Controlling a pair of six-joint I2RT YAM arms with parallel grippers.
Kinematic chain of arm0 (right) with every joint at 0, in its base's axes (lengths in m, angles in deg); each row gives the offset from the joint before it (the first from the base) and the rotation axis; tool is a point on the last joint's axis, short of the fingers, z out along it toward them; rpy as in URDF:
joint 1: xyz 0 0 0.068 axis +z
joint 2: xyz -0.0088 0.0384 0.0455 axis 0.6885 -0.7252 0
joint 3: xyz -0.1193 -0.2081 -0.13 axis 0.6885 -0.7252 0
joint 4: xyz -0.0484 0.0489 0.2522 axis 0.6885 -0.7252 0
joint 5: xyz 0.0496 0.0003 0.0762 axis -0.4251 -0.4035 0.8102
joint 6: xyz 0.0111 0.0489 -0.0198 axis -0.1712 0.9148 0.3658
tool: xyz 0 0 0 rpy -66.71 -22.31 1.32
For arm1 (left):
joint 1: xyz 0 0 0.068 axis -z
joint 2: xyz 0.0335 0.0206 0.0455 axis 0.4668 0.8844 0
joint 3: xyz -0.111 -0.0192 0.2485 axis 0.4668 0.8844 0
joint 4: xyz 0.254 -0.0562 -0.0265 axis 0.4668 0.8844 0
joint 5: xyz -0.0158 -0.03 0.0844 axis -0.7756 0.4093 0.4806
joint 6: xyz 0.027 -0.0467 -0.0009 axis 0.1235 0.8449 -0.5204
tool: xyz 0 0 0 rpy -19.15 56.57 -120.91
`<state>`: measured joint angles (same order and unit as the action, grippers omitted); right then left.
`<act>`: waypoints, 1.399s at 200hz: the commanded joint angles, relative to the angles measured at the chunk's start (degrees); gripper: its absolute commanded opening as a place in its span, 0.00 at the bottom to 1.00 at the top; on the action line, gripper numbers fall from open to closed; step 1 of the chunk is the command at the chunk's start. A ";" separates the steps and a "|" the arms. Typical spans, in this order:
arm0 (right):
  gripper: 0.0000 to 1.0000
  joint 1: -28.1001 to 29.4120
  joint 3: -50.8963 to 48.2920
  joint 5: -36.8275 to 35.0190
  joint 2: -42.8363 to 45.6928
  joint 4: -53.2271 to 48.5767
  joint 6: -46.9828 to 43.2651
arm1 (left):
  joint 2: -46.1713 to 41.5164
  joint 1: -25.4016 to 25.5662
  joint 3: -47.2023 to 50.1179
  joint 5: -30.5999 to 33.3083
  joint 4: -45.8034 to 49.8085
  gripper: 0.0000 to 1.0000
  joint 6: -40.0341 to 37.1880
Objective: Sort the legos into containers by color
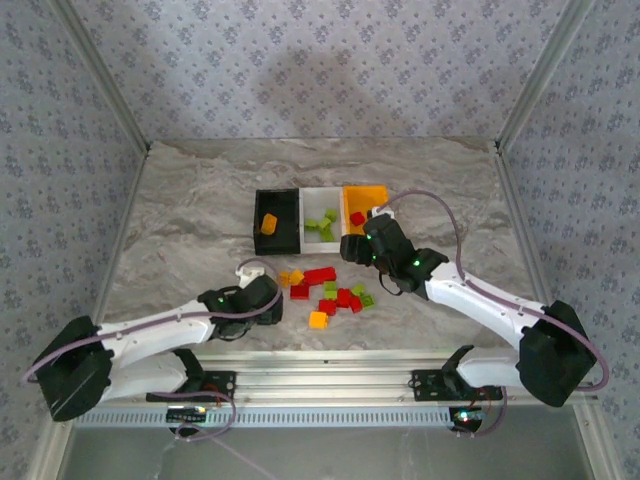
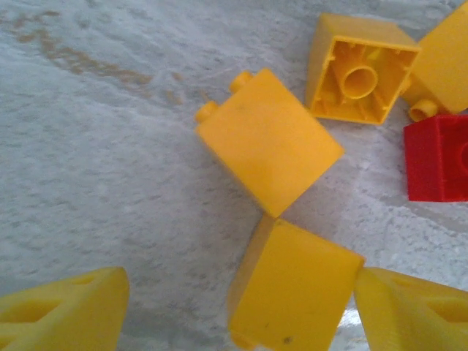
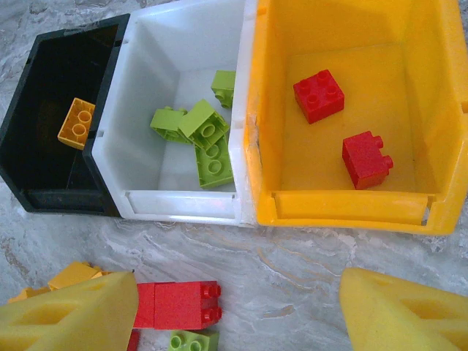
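The left pincer [image 2: 238, 296] is gaping around a small orange-yellow plastic brick [image 2: 292, 289], three similar bricks [image 2: 270, 142] crowding above. The right pincer [image 3: 238, 303] is hanging spread in front of three joined plastic bins [image 3: 183, 206].

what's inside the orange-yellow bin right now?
A red brick toward the back and a second red brick nearer the front, apart, on the floor of the orange-yellow bin. Its front lip hides a thin strip of floor.
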<state>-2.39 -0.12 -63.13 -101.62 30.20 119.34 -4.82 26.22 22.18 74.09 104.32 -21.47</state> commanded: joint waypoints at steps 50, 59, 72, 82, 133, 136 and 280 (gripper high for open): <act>0.75 -0.18 -1.36 -0.91 2.56 -0.41 0.85 | 8.60 -0.96 -1.96 -2.03 -3.86 0.50 -4.71; 0.75 -0.17 -1.38 -0.91 2.76 -0.51 0.85 | 7.86 -0.96 -1.88 -2.65 -2.91 0.45 -4.49; 0.75 -0.21 -1.41 -0.89 2.90 -0.57 0.86 | 5.94 -0.82 -1.16 -3.53 -1.45 0.41 -3.58; 0.75 -0.22 -1.37 -0.99 2.96 -0.45 0.86 | 4.03 -0.63 -0.58 -4.47 -0.31 0.36 -2.75; 0.75 -0.27 -2.57 -1.08 3.51 0.37 2.50 | -9.68 2.36 -4.83 -3.65 10.64 0.31 0.33; 0.75 -0.28 -2.78 -1.01 3.67 0.49 2.61 | -10.10 2.13 -5.58 -3.58 10.94 0.31 -0.01; 0.75 1.78 -7.47 -2.33 7.77 -2.37 6.23 | 33.49 -25.46 -46.61 -9.06 2.32 0.29 -17.46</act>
<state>-1.08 -6.87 -63.72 -95.24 29.13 123.85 25.56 2.09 -19.79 66.51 105.24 -36.22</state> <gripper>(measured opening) 0.751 0.336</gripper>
